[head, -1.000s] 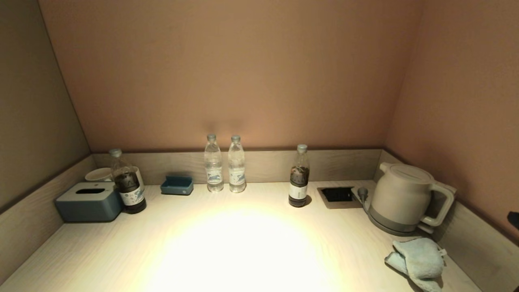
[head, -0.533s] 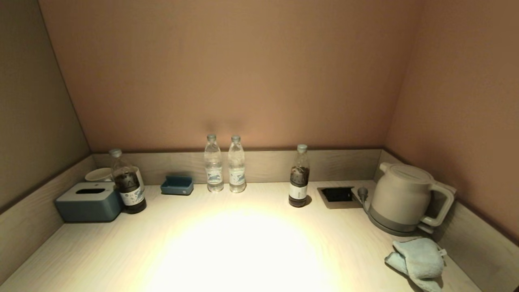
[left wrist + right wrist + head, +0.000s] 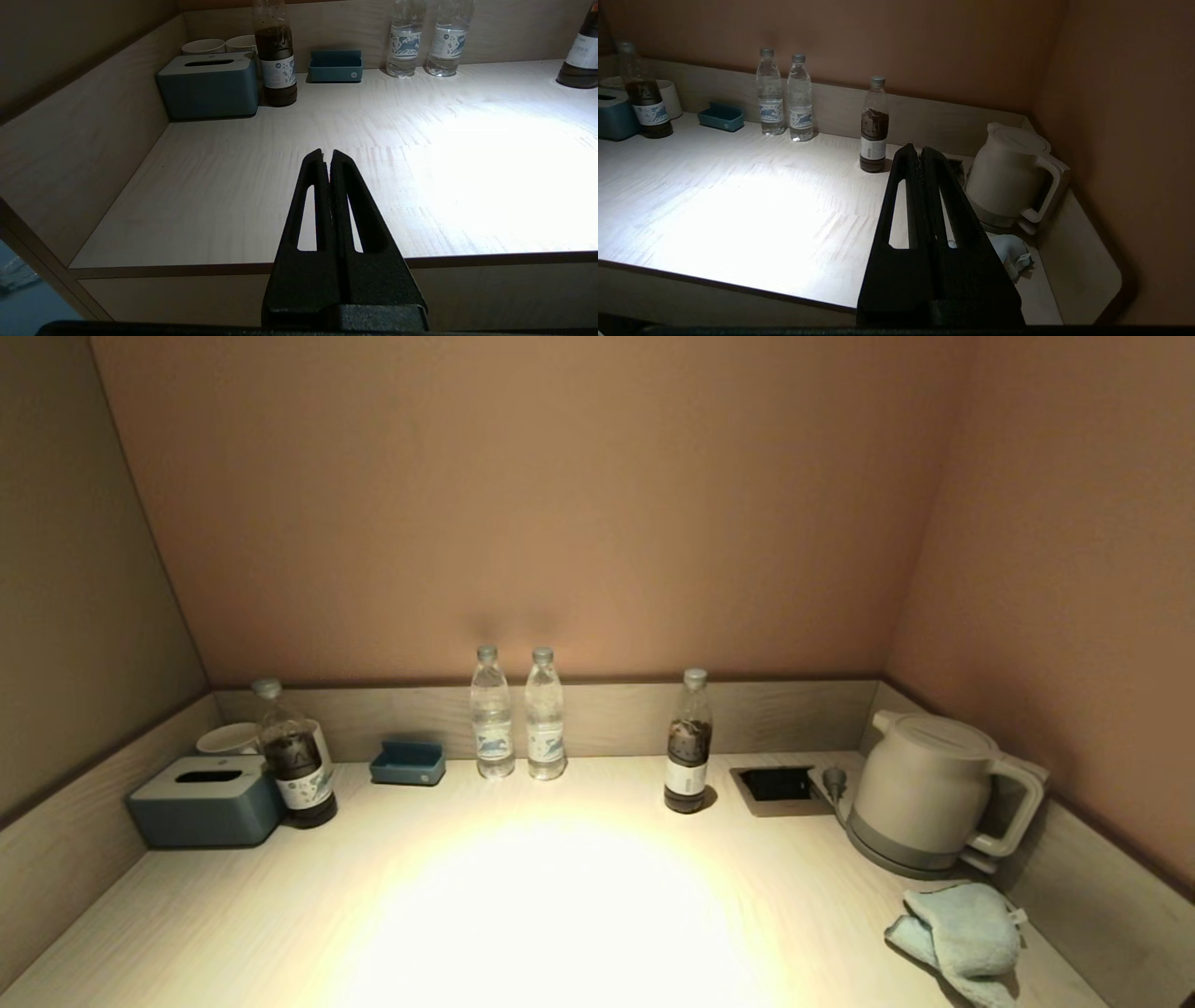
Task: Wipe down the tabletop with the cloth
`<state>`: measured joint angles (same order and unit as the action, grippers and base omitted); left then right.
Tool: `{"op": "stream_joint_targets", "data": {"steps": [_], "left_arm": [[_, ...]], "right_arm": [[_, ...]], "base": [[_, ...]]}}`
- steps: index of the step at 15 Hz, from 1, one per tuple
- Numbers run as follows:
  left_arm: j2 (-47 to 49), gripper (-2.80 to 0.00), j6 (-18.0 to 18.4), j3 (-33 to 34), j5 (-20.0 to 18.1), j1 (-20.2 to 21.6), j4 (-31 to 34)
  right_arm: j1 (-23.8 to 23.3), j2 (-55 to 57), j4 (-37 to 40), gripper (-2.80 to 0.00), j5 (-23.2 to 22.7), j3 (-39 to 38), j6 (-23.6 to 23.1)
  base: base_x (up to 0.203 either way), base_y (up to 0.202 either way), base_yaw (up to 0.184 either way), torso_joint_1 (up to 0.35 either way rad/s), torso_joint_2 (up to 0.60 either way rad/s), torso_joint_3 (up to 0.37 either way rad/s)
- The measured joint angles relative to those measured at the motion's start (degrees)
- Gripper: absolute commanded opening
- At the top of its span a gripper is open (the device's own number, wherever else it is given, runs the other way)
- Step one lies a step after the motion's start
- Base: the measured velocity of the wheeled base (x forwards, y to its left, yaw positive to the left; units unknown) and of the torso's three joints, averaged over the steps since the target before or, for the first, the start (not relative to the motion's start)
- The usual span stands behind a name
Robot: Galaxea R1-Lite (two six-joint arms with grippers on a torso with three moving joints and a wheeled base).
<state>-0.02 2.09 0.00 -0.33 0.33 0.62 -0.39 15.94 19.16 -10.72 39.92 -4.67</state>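
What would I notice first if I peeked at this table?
Probably the big bright patch of light in the middle of the tabletop. Next, the bottles standing along the back edge, two clear bottles side by side with a dark bottle further right. Then the pale kettle in the right corner, with the crumpled blue cloth lying just in front of it.

Looks like a hotel room minibar/tea nook: beige wood-grain tabletop (image 3: 233, 915) in a walled alcove with low rim. Guest-amenity set: electric kettle (image 3: 929, 793) on base, two water bottles (image 3: 518, 714), two dark drink bottles (image 3: 688, 742), cups (image 3: 219, 45), tissue box (image 3: 205, 800), small blue tray (image 3: 408, 763). Recessed black socket box (image 3: 775, 784) beside the kettle.
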Motion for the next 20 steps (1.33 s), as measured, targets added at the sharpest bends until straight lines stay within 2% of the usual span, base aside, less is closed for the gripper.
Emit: {"op": "stream_joint_targets", "data": {"steps": [4, 13, 20], "left_arm": [[0.0, -2.8, 0.0, 0.0, 0.0, 0.0, 0.0], [0.0, -2.8, 0.0, 0.0, 0.0, 0.0, 0.0], [0.0, -2.8, 0.0, 0.0, 0.0, 0.0, 0.0]], "right_arm": [[1.7, -2.3, 3.3, -2.8, 2.6, -1.9, 0.0], [1.4, -12.9, 3.3, -2.8, 2.0, -10.2, -0.2], [1.4, -15.7, -2.8, -2.8, 2.4, -16.8, -1.7]], "base": [[0.0, 0.0, 0.0, 0.0, 0.0, 0.0], [0.0, 0.0, 0.0, 0.0, 0.0, 0.0], [0.0, 0.0, 0.0, 0.0, 0.0, 0.0]]}}
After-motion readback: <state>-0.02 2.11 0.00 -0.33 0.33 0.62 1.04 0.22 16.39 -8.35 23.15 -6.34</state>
